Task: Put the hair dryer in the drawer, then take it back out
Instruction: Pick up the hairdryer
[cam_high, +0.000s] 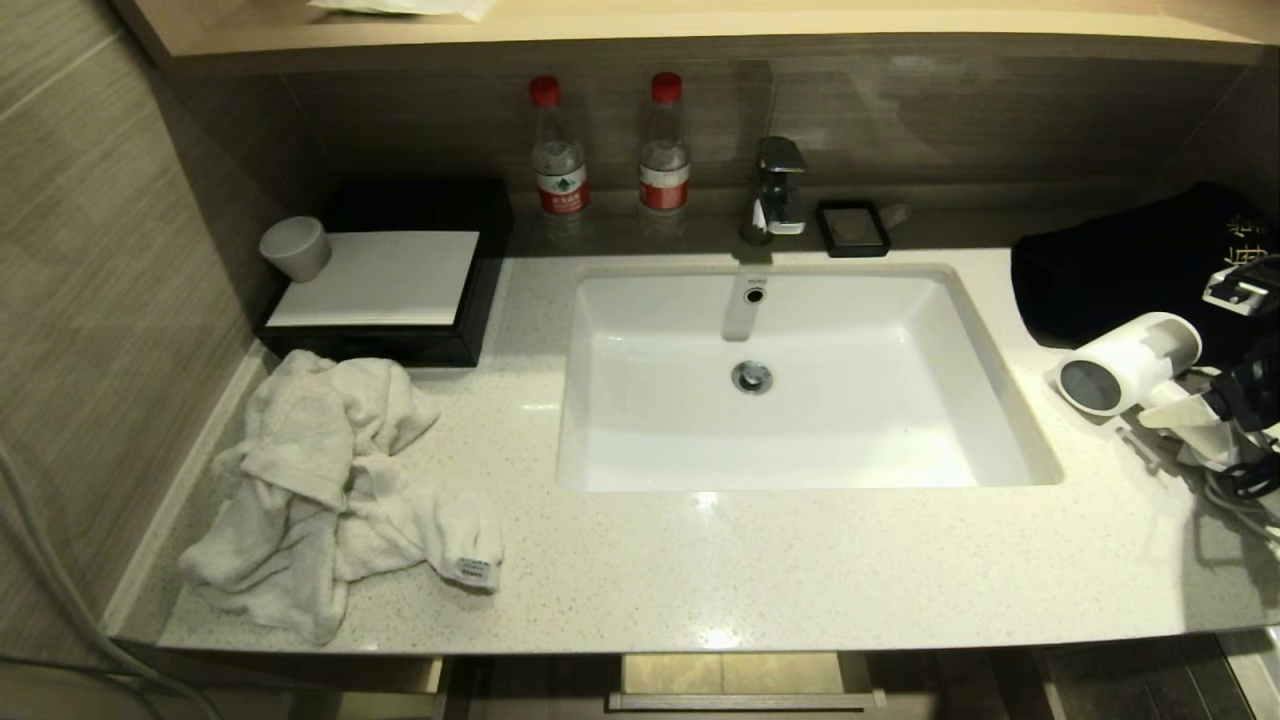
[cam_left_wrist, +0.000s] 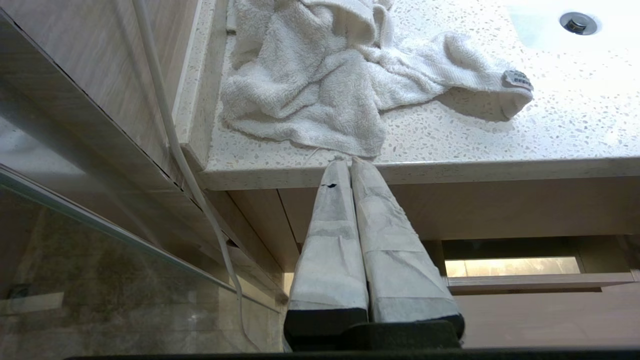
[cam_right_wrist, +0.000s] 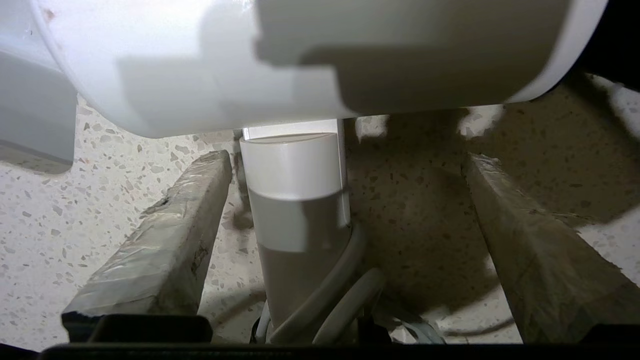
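Note:
The white hair dryer (cam_high: 1128, 362) lies on the speckled counter to the right of the sink, its dark grey round end facing the basin. My right gripper (cam_high: 1212, 412) is at the view's right edge, low over the counter and open. In the right wrist view its taped fingers (cam_right_wrist: 165, 240) straddle the dryer's handle (cam_right_wrist: 295, 200), which lies nearer one finger, with the barrel (cam_right_wrist: 250, 65) just beyond the tips and the cord (cam_right_wrist: 340, 295) looped by the handle. The drawer (cam_high: 740, 690) shows pulled out below the counter's front edge. My left gripper (cam_left_wrist: 350, 165) hangs shut in front of the counter edge, above the counter's height.
A white sink (cam_high: 985, 330) with a faucet (cam_high: 778, 185) fills the counter's middle. A crumpled white towel (cam_high: 330, 470) lies front left, behind it a black box (cam_high: 400, 345) with a grey cup (cam_high: 295, 247). Two bottles (cam_high: 558, 150) stand at the back. A black bag (cam_high: 1120, 260) lies behind the dryer.

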